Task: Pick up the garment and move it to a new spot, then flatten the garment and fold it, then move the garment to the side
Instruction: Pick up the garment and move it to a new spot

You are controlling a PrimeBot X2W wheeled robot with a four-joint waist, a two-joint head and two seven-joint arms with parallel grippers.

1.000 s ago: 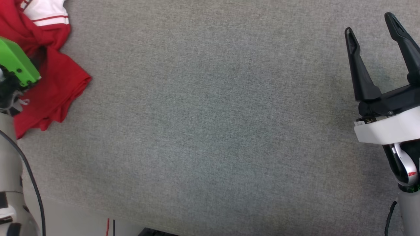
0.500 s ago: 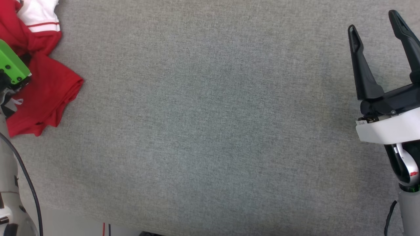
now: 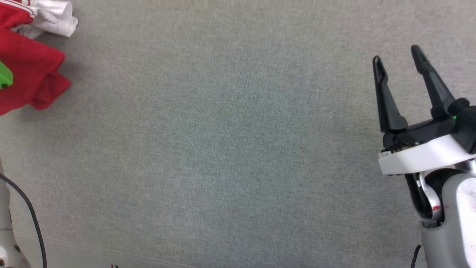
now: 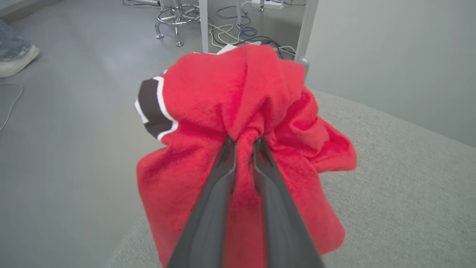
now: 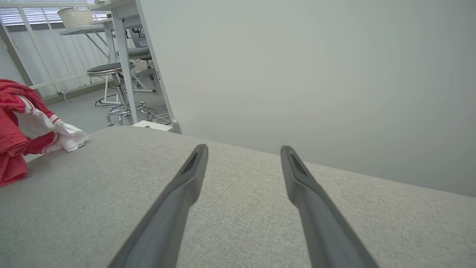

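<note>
The garment (image 4: 208, 93), a red T-shirt, hangs bunched over the left corner of the grey table. A black white-outlined print shows on one fold. My left gripper (image 4: 243, 143) is shut on a pinch of its red cloth, with the bunch draping around both fingers. In the head view the garment (image 3: 29, 70) is at the far upper left with a white sleeve end (image 3: 52, 18) beside it. My right gripper (image 3: 397, 56) hovers open over the table's right side, far from the garment (image 5: 13, 149), with nothing between its fingers (image 5: 243, 149).
The grey fabric-covered table (image 3: 238, 149) spreads between the arms. Past its left edge lies the floor with a stool (image 5: 111, 70), cables, table legs and a person's shoe (image 4: 15, 56). A pale wall stands behind the table.
My left gripper has shut on the red cloth and the garment has gathered into a tighter bunch at the table's left corner. The head camera has shifted. The right gripper stays open.
</note>
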